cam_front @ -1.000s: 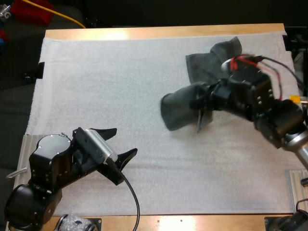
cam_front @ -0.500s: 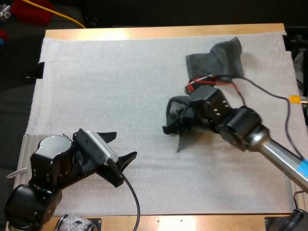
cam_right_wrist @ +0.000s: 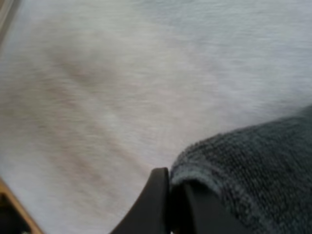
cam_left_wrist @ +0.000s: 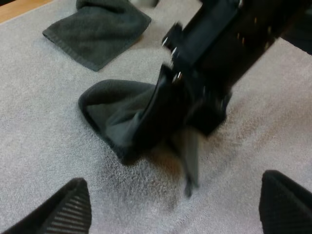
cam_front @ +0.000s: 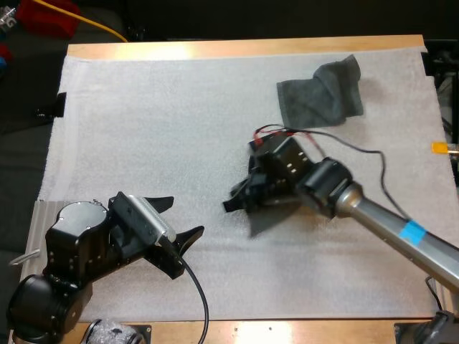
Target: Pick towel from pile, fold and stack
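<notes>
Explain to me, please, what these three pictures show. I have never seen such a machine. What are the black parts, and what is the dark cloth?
Two robot arms work at a table with a white mat. One picture looks down from above; the other two come from a camera on each arm's wrist. The left arm's fingers stand open and hold nothing. The right arm's fingers pinch a dark towel near the mat's middle. A second towel lies on the mat farther back.

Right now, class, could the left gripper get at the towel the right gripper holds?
Probably yes: the open left gripper faces the held towel across bare mat; the right gripper covers only one side.
</notes>
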Robot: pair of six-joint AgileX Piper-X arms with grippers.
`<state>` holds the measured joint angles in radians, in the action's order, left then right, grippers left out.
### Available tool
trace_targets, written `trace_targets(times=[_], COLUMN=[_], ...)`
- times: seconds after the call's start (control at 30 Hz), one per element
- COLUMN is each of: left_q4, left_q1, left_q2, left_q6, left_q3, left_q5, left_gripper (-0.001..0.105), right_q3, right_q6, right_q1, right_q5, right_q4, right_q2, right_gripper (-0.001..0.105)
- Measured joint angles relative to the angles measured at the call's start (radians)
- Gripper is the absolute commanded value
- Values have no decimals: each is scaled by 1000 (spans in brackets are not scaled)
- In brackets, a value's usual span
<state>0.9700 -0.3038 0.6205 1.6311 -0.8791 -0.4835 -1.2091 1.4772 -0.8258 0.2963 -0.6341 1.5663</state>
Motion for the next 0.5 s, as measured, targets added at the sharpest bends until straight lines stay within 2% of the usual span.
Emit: trace_targets(times=[0.3,0.5], left_q4=[0,0], left_q1=[0,0], left_q2=[0,0], left_q6=[0,0], left_q3=[0,0], left_q5=[0,0], left_gripper=[69,69], right_q3=[0,0], right_q6=[-144,-174], right_q1=[-100,-138], right_q5=[28,88], right_q4=[172,284], right_q2=[69,107], right_gripper=[0,1])
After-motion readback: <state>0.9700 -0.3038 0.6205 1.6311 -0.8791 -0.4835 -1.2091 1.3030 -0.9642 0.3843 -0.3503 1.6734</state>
